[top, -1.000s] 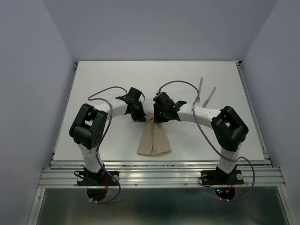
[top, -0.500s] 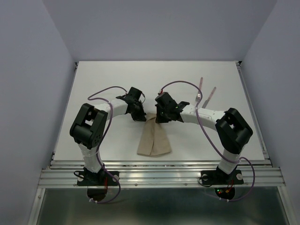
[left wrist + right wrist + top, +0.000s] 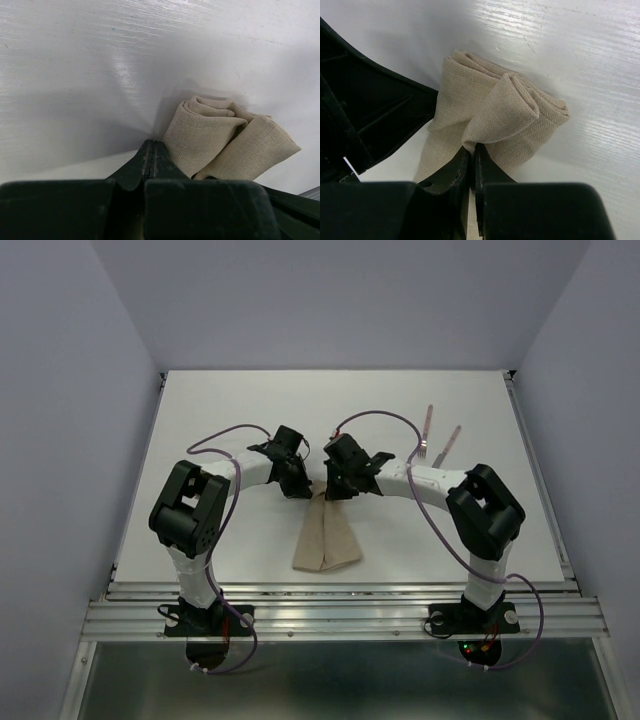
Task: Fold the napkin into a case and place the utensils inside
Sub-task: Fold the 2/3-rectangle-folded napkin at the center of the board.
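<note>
Pinching napkin (image 3: 326, 540), far-edge end, in near-closed right claw (image 3: 471, 148) to hold folds, with left claw (image 3: 151, 146) closed alongside (grip unclear).

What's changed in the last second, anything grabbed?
The right hand closed on the napkin at its far folded end and drew it slightly left, narrowing the cloth. The left hand stayed shut beside that end; the utensils lie untouched at the far right.

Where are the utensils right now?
Top view: the utensils lie side by side, far right on the table, beyond the right arm, apart from the napkin.
</note>
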`<state>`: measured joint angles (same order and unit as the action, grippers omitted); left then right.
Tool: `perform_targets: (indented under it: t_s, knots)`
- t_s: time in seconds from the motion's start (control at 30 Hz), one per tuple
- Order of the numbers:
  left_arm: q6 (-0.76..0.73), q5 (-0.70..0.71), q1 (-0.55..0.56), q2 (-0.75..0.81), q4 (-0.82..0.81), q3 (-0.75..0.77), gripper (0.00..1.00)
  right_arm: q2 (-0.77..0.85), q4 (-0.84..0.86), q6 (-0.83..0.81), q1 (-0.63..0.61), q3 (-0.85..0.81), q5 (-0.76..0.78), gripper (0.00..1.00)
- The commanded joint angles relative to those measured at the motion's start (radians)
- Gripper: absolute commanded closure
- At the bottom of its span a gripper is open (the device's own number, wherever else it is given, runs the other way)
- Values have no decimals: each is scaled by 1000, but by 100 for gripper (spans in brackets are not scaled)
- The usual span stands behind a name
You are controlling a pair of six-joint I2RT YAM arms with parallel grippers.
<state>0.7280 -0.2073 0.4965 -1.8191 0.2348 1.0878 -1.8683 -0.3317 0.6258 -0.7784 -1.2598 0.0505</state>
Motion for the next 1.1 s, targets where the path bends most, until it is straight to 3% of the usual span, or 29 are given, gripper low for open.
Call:
perform_targets:
  t_s: [0.0,0.57,0.87,1.07]
  knots:
    - [11,-12,7,-6,-9,27,100,-12,8,2,4,-67,-6,94]
    - [30,46,7,-92,43,204,100,-187,-84,-51,4,-283,75,93]
    - [-16,48,-68,-13,26,127,100,-267,-86,-15,34,-279,74,94]
    - [-68,71,-147,113,57,64,87,-269,-87,-29,53,-245,81,95]
